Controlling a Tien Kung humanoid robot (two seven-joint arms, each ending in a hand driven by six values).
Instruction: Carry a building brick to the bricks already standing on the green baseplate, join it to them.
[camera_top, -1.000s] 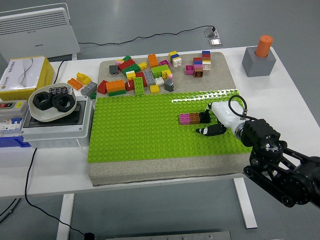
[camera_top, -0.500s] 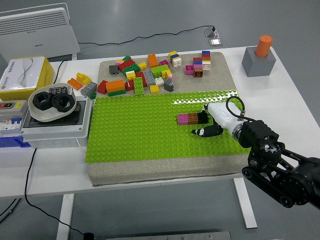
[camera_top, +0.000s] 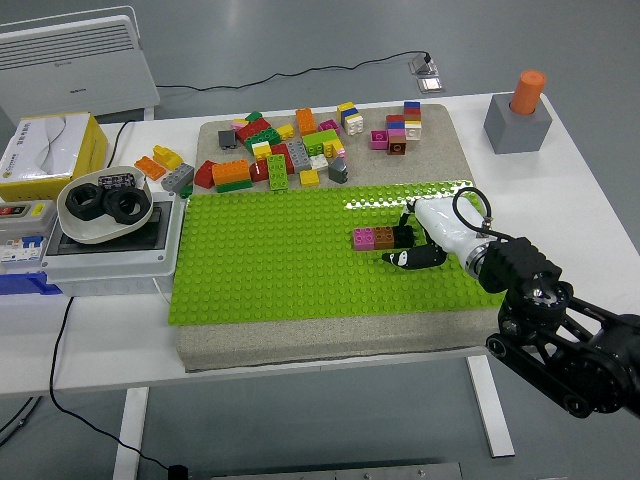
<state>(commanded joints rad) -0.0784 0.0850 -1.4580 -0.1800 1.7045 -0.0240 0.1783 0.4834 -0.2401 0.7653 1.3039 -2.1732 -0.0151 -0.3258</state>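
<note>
A black brick (camera_top: 404, 236) sits on the green baseplate (camera_top: 270, 270), right of frame centre, butted against the right end of a short row made up of a pink brick (camera_top: 363, 238) and a brown brick (camera_top: 384, 237). The right hand (camera_top: 428, 240) is at the black brick, fingers curled around it; whether the grip is firm cannot be told. Judged progress: brick delivered and apparently in line with the row; pressing home and release remain. Loose bricks (camera_top: 290, 150) lie on the grey board (camera_top: 330, 335) toward upper centre. The left arm is not visible.
</note>
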